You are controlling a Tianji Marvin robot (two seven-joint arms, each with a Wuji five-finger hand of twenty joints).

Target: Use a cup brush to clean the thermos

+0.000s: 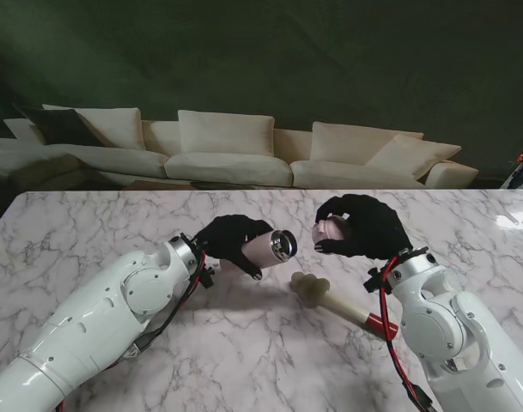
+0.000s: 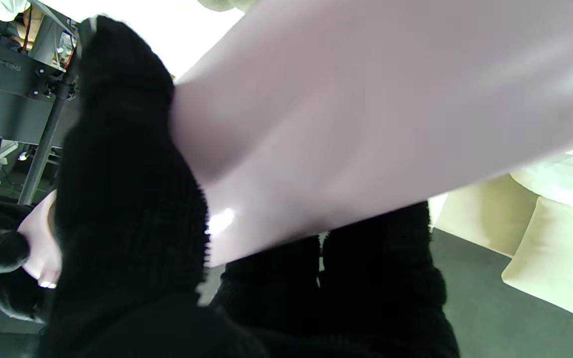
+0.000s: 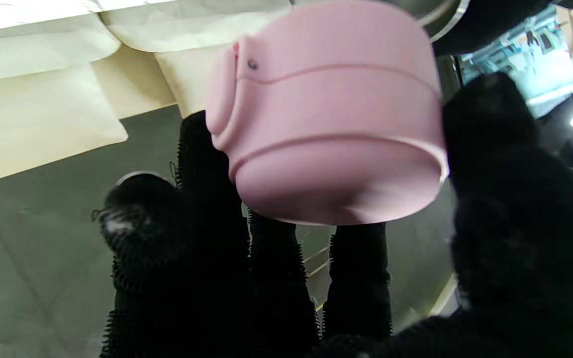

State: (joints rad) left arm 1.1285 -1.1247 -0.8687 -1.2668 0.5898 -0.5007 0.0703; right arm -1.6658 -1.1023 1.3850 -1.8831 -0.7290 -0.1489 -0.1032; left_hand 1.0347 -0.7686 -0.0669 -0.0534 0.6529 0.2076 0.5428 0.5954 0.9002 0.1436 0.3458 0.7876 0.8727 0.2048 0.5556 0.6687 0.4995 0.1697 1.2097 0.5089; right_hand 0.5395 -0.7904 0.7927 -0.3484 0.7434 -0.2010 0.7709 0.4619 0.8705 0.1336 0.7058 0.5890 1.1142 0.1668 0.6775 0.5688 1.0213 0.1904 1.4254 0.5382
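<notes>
My black-gloved left hand is shut on the pale pink thermos, held sideways above the table with its steel mouth facing right. The thermos body fills the left wrist view. My right hand is shut on the pink lid, a short gap from the mouth. The lid sits between thumb and fingers in the right wrist view. The cup brush lies on the marble nearer to me, sponge head left, red handle end right.
The white marble table spans the stand view. A cream sofa stands beyond its far edge. My right arm passes close to the brush's red end.
</notes>
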